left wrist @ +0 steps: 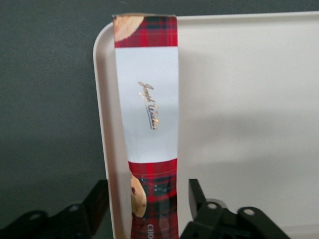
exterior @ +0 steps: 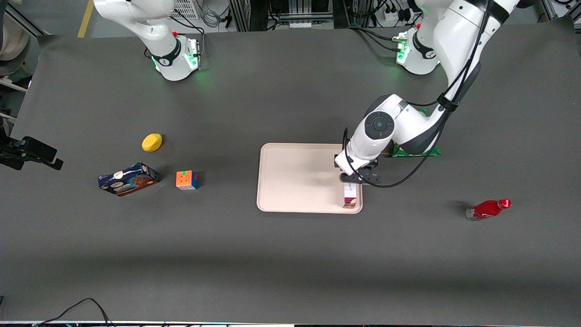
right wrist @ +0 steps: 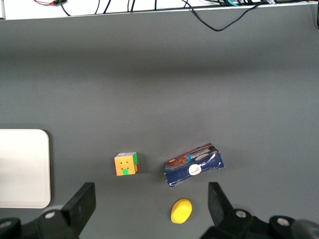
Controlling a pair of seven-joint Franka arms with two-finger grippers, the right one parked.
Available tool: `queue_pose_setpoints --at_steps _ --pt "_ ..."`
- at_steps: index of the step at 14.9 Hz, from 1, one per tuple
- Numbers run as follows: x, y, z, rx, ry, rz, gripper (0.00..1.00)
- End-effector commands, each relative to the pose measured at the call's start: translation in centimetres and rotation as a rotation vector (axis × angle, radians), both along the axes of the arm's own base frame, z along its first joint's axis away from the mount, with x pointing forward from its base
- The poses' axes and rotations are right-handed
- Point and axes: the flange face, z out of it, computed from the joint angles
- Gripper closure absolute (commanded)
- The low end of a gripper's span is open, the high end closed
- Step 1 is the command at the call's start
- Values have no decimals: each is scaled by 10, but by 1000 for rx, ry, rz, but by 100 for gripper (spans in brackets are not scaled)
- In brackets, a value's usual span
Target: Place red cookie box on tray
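We see the left arm's black two-finger gripper point(left wrist: 152, 204) poised over the short rim of the large pale pink-beige plastic tray point(exterior: 295, 177) at the working arm's end. Its fingers point(left wrist: 197, 194) stand apart on either side of the long thin red plaid cardboard cookie box point(left wrist: 147, 124), a visible gap on both sides, so we read the claw as wide and holding nothing. The box lies on the tray floor, running along the short rim, its pale broad face with the white label turned up.

We judge the box light and stiff, though thin card will dent under a hard squeeze; its printed faces look smooth and may slip. The best hold, in our view, is across the narrow width, on the two plaid long sides near the middle, where the load balances.

Elsewhere on the dark grey table: a small red bottle point(exterior: 488, 209) toward the working arm's end, and a blue cookie box point(exterior: 128, 179), a colour-puzzle cube point(exterior: 186, 180) and a yellow rounded object point(exterior: 152, 142) toward the parked arm's end.
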Motion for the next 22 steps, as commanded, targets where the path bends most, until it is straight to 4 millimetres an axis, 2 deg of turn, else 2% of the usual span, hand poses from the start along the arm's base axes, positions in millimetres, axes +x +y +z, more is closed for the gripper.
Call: queue_pose_setpoints --at_steps 1,3,4,7,9,11,13,14,15,16,18,22 --pt "20 2 26 -6 -53 27 0" --pt "39 19 52 -13 -90 66 0" --pt "46 20 67 -17 -118 72 0" --pt "75 42 115 -11 -176 95 0" --pt "99 70 160 33 -177 54 0" --pt "112 99 210 61 -148 40 0" --pt "114 134 268 89 -158 44 0" --pt "109 145 298 91 -152 14 0" --pt "104 160 318 87 -115 -3 0" --pt "100 185 337 82 -96 12 0" --pt "86 220 370 80 -100 26 0" --pt "57 272 407 129 -69 8 0"
